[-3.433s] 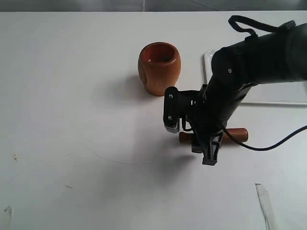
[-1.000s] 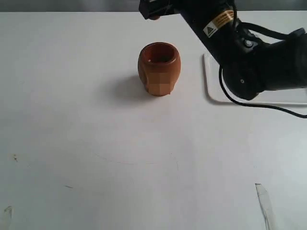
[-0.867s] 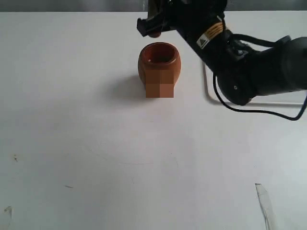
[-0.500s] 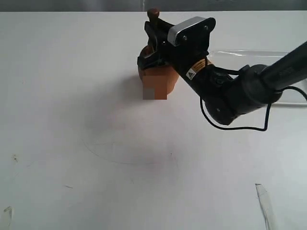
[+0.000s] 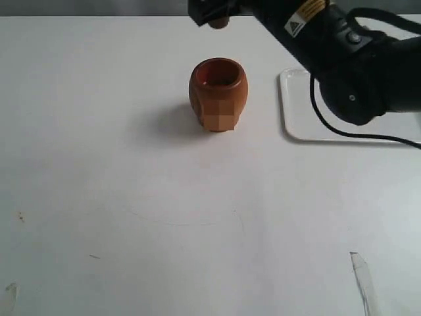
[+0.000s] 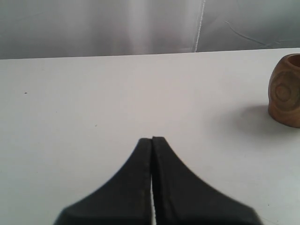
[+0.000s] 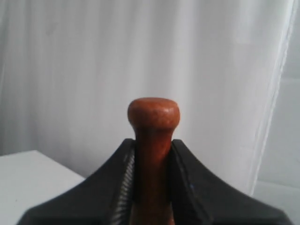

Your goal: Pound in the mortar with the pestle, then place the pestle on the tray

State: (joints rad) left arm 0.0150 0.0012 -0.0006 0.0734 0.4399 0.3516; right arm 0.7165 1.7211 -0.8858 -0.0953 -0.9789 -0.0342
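The reddish-brown mortar stands upright on the white table, mouth up; it also shows at the edge of the left wrist view as the mortar. My right gripper hangs above and behind it at the top of the exterior view, shut on the pestle, of which only a brown tip shows there. In the right wrist view the pestle stands clamped between the fingers, its knob above my right gripper. The white tray lies right of the mortar, partly hidden by the arm. My left gripper is shut and empty.
A strip of clear tape lies at the table's front right. Small dark specks mark the front left. A white curtain hangs behind the table.
The right gripper picked the pestle off the table, carried it up over the mortar, pushed down at the mortar about a second ago, and has now lifted above it again.
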